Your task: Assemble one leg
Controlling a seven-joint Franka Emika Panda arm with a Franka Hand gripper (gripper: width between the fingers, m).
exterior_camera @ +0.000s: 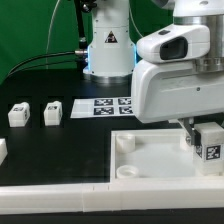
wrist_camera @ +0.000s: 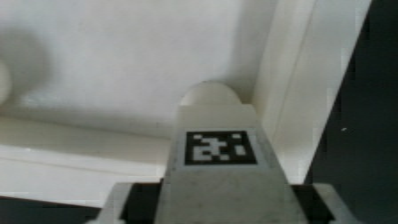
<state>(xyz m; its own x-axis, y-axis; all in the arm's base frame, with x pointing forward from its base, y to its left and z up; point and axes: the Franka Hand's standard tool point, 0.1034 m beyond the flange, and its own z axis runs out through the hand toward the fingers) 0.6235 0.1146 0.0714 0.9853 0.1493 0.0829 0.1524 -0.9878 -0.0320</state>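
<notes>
1. The small white plastic cuboid leg with its black-and-white square tag (wrist_camera: pixel 217 160) sits pinched between my fingers, standing in the socket at the large flat white square panel's corner at the exterior view's right.
2. My pincer (exterior_camera: pixel 207 150) is pressed onto the leg from two sides; in the wrist view the dark pads (wrist_camera: pixel 320 200) flank the block.
3. At the leg's far end, the wrist view shows a rounded socket (wrist_camera: pixel 217 95) beside the panel's raised rim. I judge this to be the target, and the leg already stands in it, so I should turn the leg to screw it in.
4. I should keep the leg upright and turn it in place; a tilt could jam it against the rim.
5. Two spare white tagged blocks (exterior_camera: pixel 35 113) lie well apart on the black bench (exterior_camera: pixel 60 150), beside the marker board (exterior_camera: pixel 105 106).
</notes>
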